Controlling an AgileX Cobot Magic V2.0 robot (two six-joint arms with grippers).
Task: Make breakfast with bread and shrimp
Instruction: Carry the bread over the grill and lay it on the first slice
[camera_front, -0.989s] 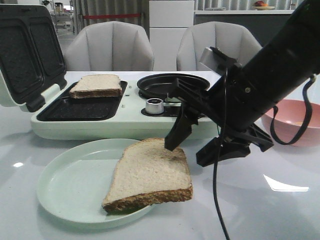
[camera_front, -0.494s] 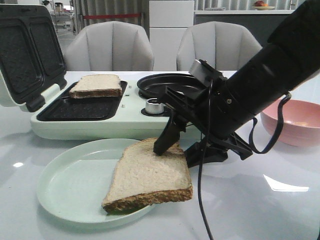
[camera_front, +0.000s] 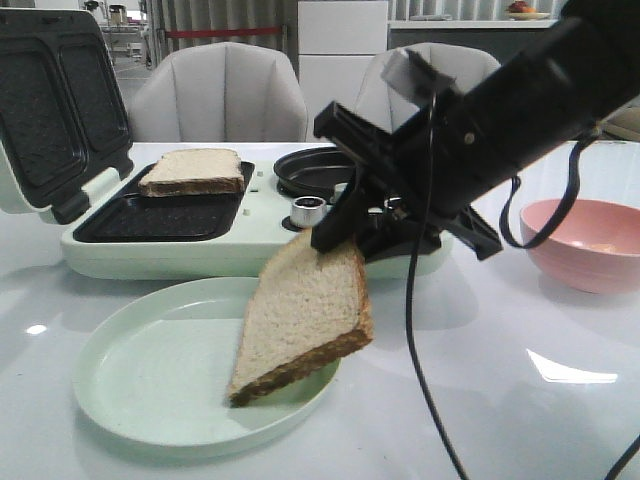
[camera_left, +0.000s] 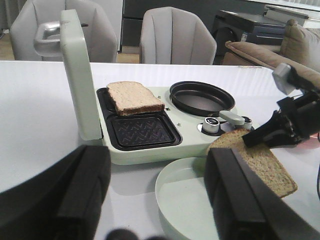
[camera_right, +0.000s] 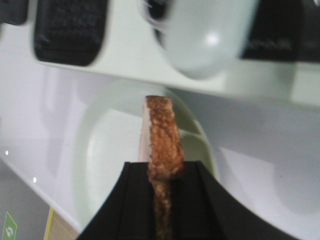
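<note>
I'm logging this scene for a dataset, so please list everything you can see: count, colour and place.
bread slice in the grill: one, pale with brown crust, on the far left plate of the sandwich maker.
held bread slice: one, same colouring, hanging tilted over the plate.
plate: one, pale green, on the table in front of the sandwich maker.
sandwich maker: one, pale green with black plates, lid open, round black pan on its right.
bowl: one, pink, at the table's right.
chairs: two, grey, behind the table.
table: one, white.
right gripper: black, fingers shut on the held slice's upper edge.
left gripper: black, open, holding nothing.
</note>
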